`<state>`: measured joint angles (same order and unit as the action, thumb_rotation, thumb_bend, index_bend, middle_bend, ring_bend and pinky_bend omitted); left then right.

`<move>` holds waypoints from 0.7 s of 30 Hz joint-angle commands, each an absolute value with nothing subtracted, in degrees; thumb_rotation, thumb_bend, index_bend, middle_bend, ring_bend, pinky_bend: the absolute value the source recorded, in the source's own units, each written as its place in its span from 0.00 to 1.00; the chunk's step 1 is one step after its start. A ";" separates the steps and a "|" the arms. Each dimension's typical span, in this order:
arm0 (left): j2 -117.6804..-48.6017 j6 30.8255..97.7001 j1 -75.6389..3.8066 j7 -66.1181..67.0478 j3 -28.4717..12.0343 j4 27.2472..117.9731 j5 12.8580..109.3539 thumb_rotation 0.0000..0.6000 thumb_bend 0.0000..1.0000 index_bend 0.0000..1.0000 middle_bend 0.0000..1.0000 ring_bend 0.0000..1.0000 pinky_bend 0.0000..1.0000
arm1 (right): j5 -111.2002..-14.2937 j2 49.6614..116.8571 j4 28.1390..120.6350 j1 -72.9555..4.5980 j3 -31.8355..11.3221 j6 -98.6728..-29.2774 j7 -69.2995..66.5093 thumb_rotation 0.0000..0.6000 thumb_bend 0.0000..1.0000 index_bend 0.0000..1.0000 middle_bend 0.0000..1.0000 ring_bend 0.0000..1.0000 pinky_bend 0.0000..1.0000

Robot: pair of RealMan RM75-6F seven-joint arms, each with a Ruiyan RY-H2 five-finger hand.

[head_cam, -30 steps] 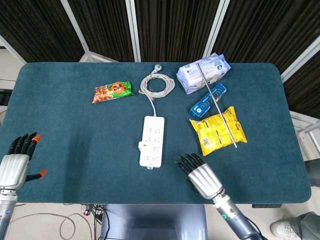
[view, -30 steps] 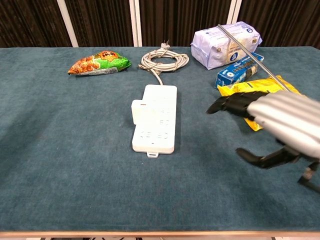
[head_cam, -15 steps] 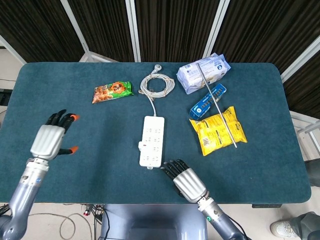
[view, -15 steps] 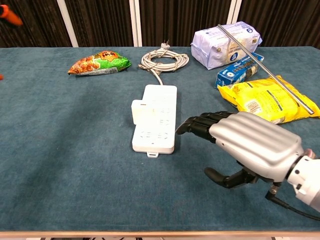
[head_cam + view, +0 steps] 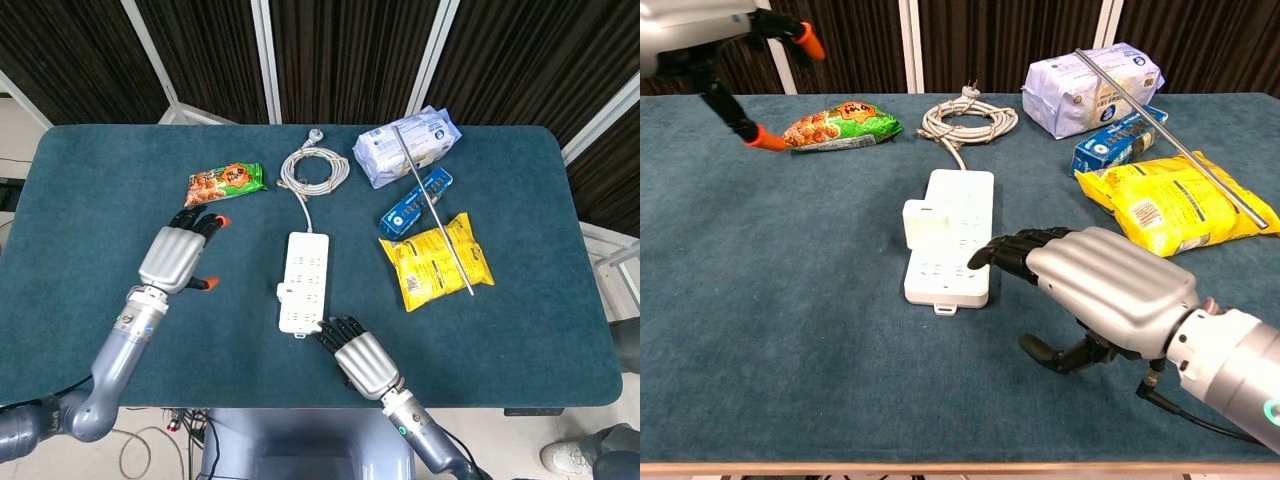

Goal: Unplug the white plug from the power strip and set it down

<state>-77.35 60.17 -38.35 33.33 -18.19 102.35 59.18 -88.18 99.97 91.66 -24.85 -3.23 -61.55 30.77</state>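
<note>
The white power strip (image 5: 305, 281) (image 5: 953, 233) lies mid-table, its coiled cable (image 5: 313, 168) (image 5: 968, 122) behind it. A white plug (image 5: 285, 292) (image 5: 923, 223) sticks out of the strip's left side. My right hand (image 5: 358, 358) (image 5: 1095, 288) is open at the strip's near right corner, its dark fingertips (image 5: 985, 255) at the strip's edge. My left hand (image 5: 178, 255) (image 5: 700, 30) hovers open to the left of the strip, with orange fingertips (image 5: 213, 283), holding nothing.
A green-orange snack bag (image 5: 225, 182) (image 5: 838, 124) lies at the back left. At the right sit a white tissue pack (image 5: 405, 145) (image 5: 1092, 85), a blue box (image 5: 415, 203), a yellow bag (image 5: 437, 260) (image 5: 1178, 201) and a metal rod (image 5: 438, 206) across them.
My left hand has swung from the table's near left edge toward the strip. My right hand has slid left up to the strip's near corner.
</note>
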 commanded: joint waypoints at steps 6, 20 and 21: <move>-80.50 59.40 -43.28 36.48 -19.07 101.50 54.20 1.00 0.07 0.21 0.21 0.08 0.17 | -87.06 102.09 89.83 -26.26 -3.52 -60.60 29.49 1.00 0.50 0.21 0.20 0.17 0.19; -85.40 58.50 -50.02 39.47 -19.00 98.43 48.95 1.00 0.07 0.22 0.21 0.08 0.17 | -85.31 107.73 84.98 -29.19 -5.07 -58.92 28.54 1.00 0.50 0.22 0.20 0.18 0.19; -85.92 58.49 -50.58 39.44 -18.94 98.23 48.59 1.00 0.07 0.22 0.21 0.08 0.17 | -84.91 108.15 84.53 -29.47 -5.26 -58.69 28.56 1.00 0.50 0.22 0.20 0.18 0.19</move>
<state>-85.47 58.49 -50.11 39.34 -19.06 98.50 48.97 -85.27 107.77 84.91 -29.17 -5.04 -58.92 28.56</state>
